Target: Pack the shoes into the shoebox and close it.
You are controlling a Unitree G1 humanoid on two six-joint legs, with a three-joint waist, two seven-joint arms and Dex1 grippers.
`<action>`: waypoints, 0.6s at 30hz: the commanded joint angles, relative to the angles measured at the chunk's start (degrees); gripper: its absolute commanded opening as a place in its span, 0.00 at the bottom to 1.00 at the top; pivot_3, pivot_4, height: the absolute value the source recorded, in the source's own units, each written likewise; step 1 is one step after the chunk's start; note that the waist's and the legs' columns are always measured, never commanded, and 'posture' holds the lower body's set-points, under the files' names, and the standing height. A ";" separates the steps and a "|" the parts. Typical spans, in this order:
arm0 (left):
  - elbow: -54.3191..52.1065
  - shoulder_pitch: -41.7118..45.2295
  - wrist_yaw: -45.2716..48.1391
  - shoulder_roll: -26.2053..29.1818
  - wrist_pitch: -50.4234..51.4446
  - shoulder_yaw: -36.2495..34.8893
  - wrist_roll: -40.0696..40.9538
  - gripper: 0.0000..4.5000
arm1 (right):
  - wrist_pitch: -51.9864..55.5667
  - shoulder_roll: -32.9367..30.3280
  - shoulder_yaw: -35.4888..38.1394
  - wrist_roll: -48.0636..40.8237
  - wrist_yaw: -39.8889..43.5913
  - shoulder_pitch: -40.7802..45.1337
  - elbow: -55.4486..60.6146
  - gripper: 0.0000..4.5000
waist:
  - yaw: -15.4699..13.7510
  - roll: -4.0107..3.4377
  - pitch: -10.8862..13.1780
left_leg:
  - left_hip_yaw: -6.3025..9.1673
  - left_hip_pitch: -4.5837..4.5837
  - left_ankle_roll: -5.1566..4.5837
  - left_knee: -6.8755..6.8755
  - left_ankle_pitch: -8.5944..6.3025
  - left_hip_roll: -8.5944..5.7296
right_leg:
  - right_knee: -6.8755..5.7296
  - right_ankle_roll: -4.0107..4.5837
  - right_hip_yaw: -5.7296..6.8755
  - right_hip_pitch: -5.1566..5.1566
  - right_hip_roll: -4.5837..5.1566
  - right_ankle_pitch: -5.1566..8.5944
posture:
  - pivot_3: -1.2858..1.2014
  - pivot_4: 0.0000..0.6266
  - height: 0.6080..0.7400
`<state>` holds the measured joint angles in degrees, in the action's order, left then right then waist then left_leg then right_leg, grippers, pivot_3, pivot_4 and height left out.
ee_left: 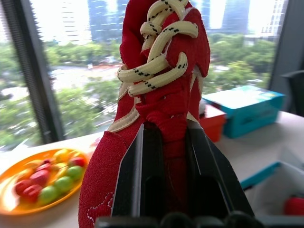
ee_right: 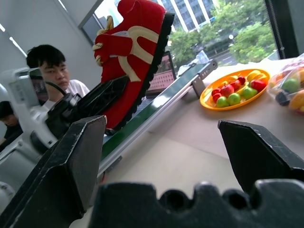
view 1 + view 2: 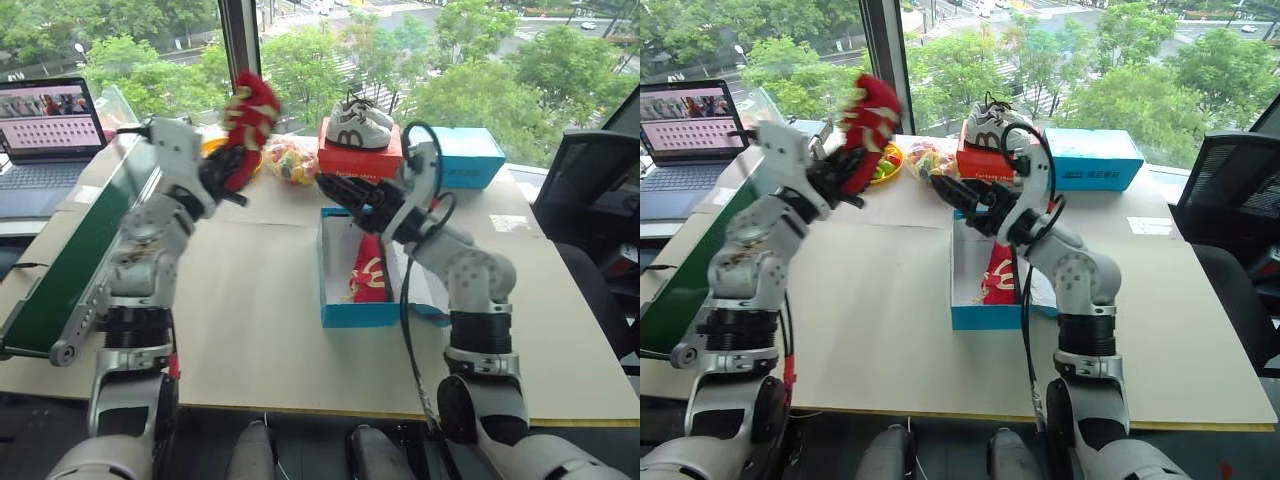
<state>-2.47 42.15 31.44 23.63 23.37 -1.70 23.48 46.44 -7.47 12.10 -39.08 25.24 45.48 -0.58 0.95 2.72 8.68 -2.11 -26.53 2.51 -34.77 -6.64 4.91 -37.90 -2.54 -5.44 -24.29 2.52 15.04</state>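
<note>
One red shoe [image 3: 254,108] with cream laces is held up in the air, heel upward, with my left gripper [image 3: 228,172] shut on its toe end; the laces [image 1: 159,57] show close in the left wrist view. The other red shoe [image 3: 369,272] lies inside the open blue shoebox [image 3: 355,314] at the table's middle. My right gripper [image 3: 338,195] hangs open and empty above the box's far end, its fingers [image 2: 76,156] pointing toward the raised shoe [image 2: 135,52].
Behind the shoebox stand a red box [image 3: 360,160] bearing white-and-grey sneakers [image 3: 358,125] and another blue box [image 3: 468,155]. An orange plate of fruit [image 2: 235,90], a candy bag [image 3: 290,160], a laptop [image 3: 50,120] and a green board [image 3: 70,260] are at left. A person [image 2: 50,66] sits beyond.
</note>
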 commanded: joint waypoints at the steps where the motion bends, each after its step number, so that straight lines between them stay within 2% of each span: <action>1: -7.24 0.77 1.74 -0.83 4.07 0.65 3.86 0.03 | -0.67 -0.11 2.59 -2.66 -1.90 1.37 1.84 1.00 | 0.45 -0.06 0.01 | 0.00 0.02 -0.01 0.00 0.00 0.00 | -0.01 0.00 -0.03 0.00 -0.01 0.00 | 0.52 0.24 1.00; 11: -11.78 -1.71 2.04 -3.91 8.44 2.77 5.33 0.03 | -2.12 -0.32 6.37 -7.01 -5.70 1.99 1.14 1.00 | 1.32 -0.12 0.04 | 0.11 0.10 -0.03 -0.04 0.01 -0.04 | -0.05 -0.02 -0.05 0.10 -0.03 0.01 | 0.52 0.24 1.00; 14: -11.72 -1.76 1.75 -4.09 8.22 2.71 4.78 0.03 | -2.08 -0.15 6.54 -8.84 -6.00 1.92 1.97 0.84 | 1.32 -0.12 0.04 | 0.13 0.10 -0.03 -0.04 0.01 -0.04 | -0.05 -0.02 -0.05 0.10 -0.03 0.02 | 0.52 0.24 1.00; 18: -11.38 -1.75 0.82 -4.73 8.84 2.20 4.98 0.03 | -1.86 0.10 5.90 -10.78 -6.71 2.46 2.96 0.55 | 1.32 -0.12 0.05 | 0.13 0.09 -0.03 -0.04 0.01 -0.04 | -0.04 -0.03 -0.05 0.10 -0.03 0.02 | 0.52 0.24 1.00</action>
<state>-10.44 40.09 30.93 19.60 31.73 -0.69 27.07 46.44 -7.13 15.34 -48.67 20.89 45.48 0.15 2.27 2.60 8.72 -1.97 -26.44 2.47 -34.81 -6.63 4.87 -37.94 -2.57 -5.48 -24.19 2.49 15.06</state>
